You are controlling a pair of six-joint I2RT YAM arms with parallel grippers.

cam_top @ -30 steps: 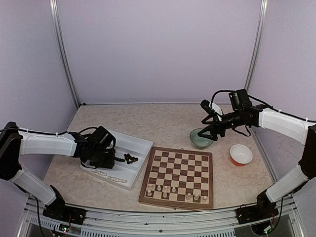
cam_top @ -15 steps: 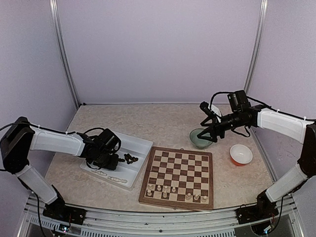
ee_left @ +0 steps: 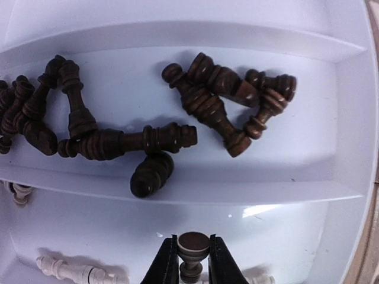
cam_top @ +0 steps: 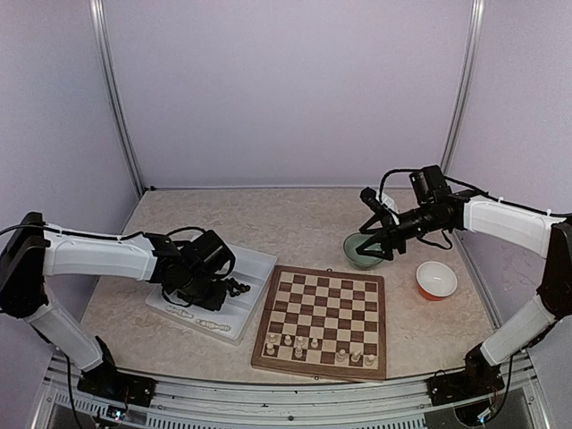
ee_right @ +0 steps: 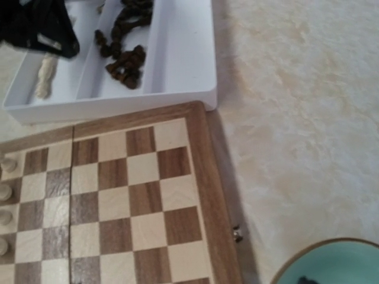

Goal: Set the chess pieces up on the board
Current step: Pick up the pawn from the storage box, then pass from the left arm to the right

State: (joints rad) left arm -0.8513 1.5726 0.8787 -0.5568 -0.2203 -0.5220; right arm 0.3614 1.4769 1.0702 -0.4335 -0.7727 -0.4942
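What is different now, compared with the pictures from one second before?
The left tool moved right along the white tray and closed around a dark piece. The right tool shifted slightly left, open above the green bowl. The board and its white pieces stayed as they were.

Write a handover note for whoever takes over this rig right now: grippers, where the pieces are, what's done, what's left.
Left gripper: closed on one dark piece, over the white tray.
Right gripper: open, beside the green bowl.
Done: a few cream pieces stand on the near rows of the board.
Left: no dark side is set up yet. The other dark pieces lie heaped in the tray, with spare cream ones in the next compartment.
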